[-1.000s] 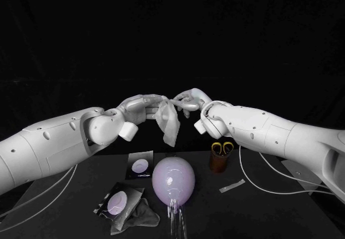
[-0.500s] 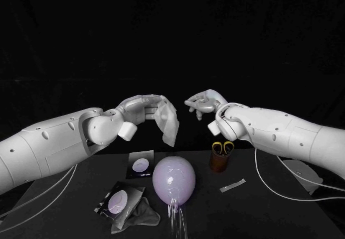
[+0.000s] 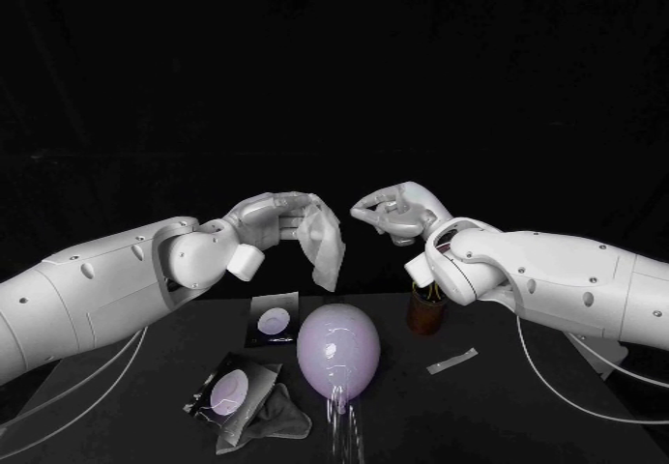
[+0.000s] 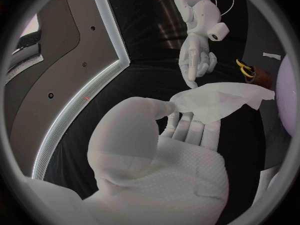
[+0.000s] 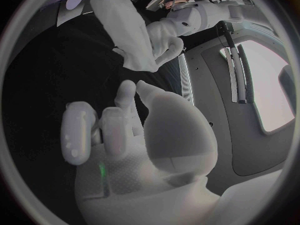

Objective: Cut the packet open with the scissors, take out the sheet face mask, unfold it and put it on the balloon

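Release: right hand [image 3: 394, 211] now off sheet face mask [image 3: 325, 246], fingers curled, seemingly empty | left hand [image 3: 272, 217] fingers pinch it | unfolding unfinished.

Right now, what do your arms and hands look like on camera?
The left arm and right arm are smooth, rounded white shells with a few small dark dots. The left hand and right hand are whitish and many-fingered, the left's palm finely dotted. Thin white cables hang beneath the arms.
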